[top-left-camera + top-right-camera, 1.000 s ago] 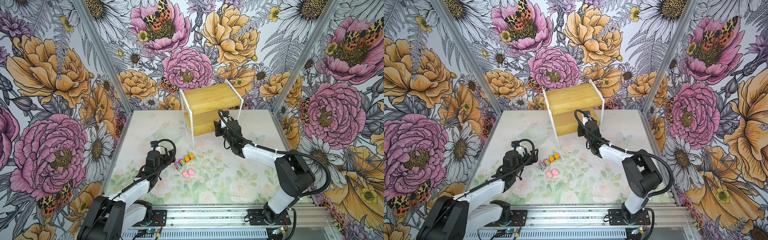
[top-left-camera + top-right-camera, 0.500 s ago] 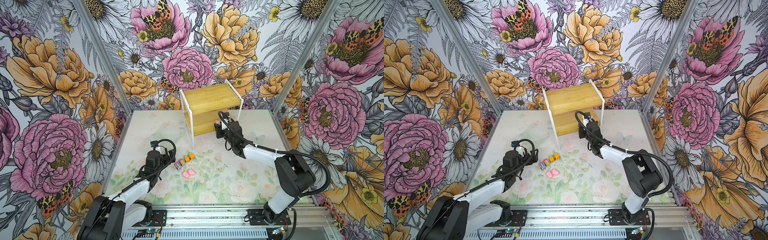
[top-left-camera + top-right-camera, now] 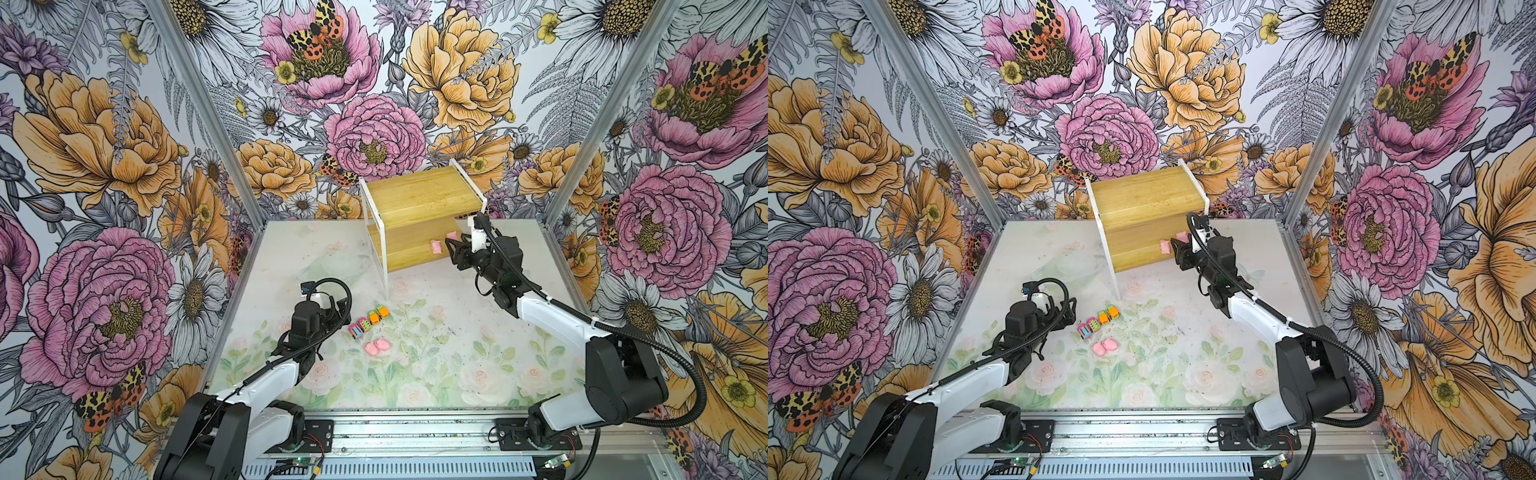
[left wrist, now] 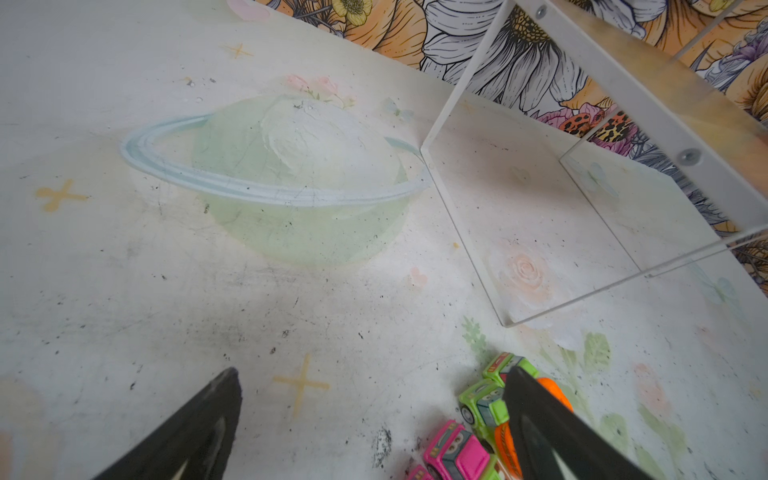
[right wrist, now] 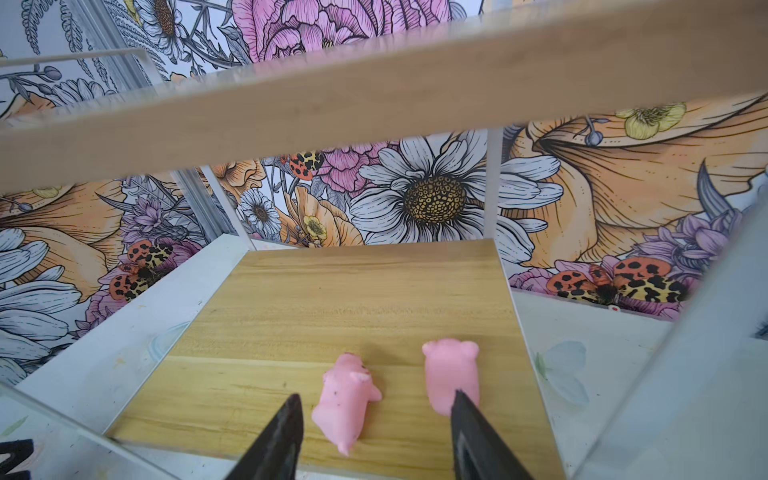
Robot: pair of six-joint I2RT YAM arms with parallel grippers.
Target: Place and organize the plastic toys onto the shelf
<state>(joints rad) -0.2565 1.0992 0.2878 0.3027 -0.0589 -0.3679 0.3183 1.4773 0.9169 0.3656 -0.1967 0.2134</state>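
Observation:
The shelf point(image 3: 415, 195) stands at the back of the table. Two pink pigs point(image 5: 345, 399) point(image 5: 451, 370) lie on its lower board point(image 5: 332, 299), seen in both top views too point(image 3: 437, 247) point(image 3: 1165, 246). My right gripper point(image 5: 376, 397) is open at the board's front edge. One pig lies loose between its fingers, and the other sits by one fingertip point(image 5: 457, 399). On the table, two pink cars point(image 3: 360, 328), two orange-and-green cars point(image 3: 377, 313) and two more pigs point(image 3: 377, 346) sit together. My left gripper point(image 4: 372, 372) is open and empty, just left of the cars point(image 4: 484, 401).
The shelf's white frame leg point(image 3: 384, 270) stands on the table between the car group and the shelf boards. The upper board point(image 5: 374, 83) hangs over the lower one above the right gripper. Flowered walls close in three sides.
The right gripper's jaws have spread apart at the lower board, letting go of a pig that now lies there. The left arm has not moved.

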